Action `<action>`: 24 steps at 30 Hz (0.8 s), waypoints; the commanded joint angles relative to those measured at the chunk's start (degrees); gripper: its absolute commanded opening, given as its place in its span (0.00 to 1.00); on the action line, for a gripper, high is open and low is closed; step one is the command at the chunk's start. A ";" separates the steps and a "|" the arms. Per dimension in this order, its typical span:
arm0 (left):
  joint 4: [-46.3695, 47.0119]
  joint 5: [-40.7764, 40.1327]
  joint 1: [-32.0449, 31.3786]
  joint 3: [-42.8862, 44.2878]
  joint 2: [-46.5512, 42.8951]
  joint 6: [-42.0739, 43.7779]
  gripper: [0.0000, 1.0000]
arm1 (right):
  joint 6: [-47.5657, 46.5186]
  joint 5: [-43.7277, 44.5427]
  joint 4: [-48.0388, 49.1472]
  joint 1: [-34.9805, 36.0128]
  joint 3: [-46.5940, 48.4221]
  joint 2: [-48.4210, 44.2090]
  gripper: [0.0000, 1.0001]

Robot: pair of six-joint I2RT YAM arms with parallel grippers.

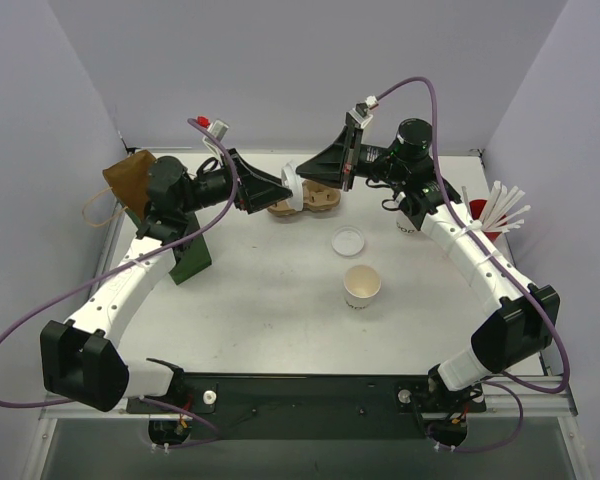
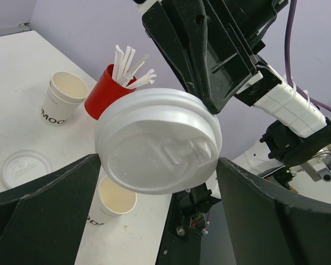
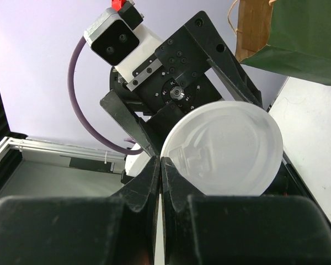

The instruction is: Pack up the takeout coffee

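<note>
My right gripper (image 3: pixel 161 165): pressed together, pinching rim of white lid (image 3: pixel 223 149). My left gripper (image 2: pixel 159 165): spread wide, fingers flanking same lid.

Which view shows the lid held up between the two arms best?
Left wrist: the lid sits large and face-on, its sip spout clear. Right wrist shows the lid from its other side, lower edge hidden behind the right gripper. Top external gives only a small white sliver.

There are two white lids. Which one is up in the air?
The lid pinched at its rim by the shut right gripper, above the table. The other lid lies flat on the table, near an open cup.
</note>
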 commanded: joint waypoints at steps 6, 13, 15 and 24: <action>-2.37 0.08 0.28 3.98 -0.53 5.90 0.97 | -0.54 -1.62 2.69 0.43 3.07 -1.04 0.00; -0.79 0.52 0.28 3.81 -0.36 4.41 0.97 | -0.89 -1.36 2.60 0.51 2.89 -0.61 0.00; 0.35 0.52 0.28 3.54 -0.36 3.44 0.98 | -1.06 -1.27 2.43 0.60 2.89 -0.61 0.00; 2.38 0.09 -0.07 3.72 0.35 1.77 0.98 | -1.33 -1.10 2.43 1.04 2.89 -0.34 0.00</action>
